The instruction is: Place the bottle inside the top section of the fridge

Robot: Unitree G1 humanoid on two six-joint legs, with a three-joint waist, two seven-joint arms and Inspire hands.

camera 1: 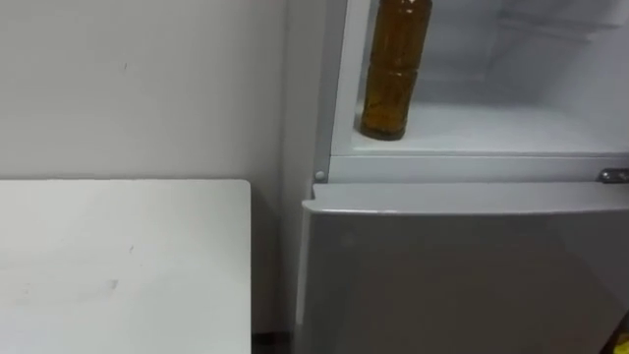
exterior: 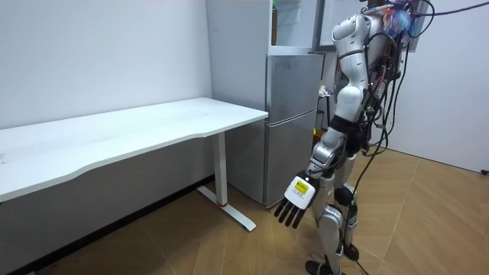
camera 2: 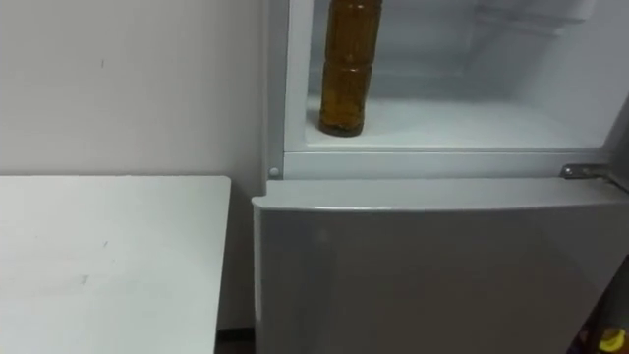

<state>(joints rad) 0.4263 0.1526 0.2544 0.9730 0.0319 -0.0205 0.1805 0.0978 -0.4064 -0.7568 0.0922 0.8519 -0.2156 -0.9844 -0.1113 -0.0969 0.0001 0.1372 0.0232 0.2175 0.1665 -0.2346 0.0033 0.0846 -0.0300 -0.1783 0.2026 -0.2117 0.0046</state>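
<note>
Basically looks like the wrap-up step, with bottle (camera 1: pixel 393 74) upright top centre on the fridge (camera 1: pixel 501 128) shelf and left hand (exterior: pixel 296 200) dangling released, lower middle; probably just needs closing up.

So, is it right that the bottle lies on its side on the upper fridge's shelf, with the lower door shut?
Not quite: the left eye view shows the bottle standing upright on the upper fridge's shelf, with the lower door shut.

Bottle (camera 1: pixel 395 69) stands upright, near left in the upper fridge (camera 1: pixel 511 128), above the lower door (camera 1: pixel 462 275); table (camera 1: pixel 118 265) left, seemingly just apart.
</note>
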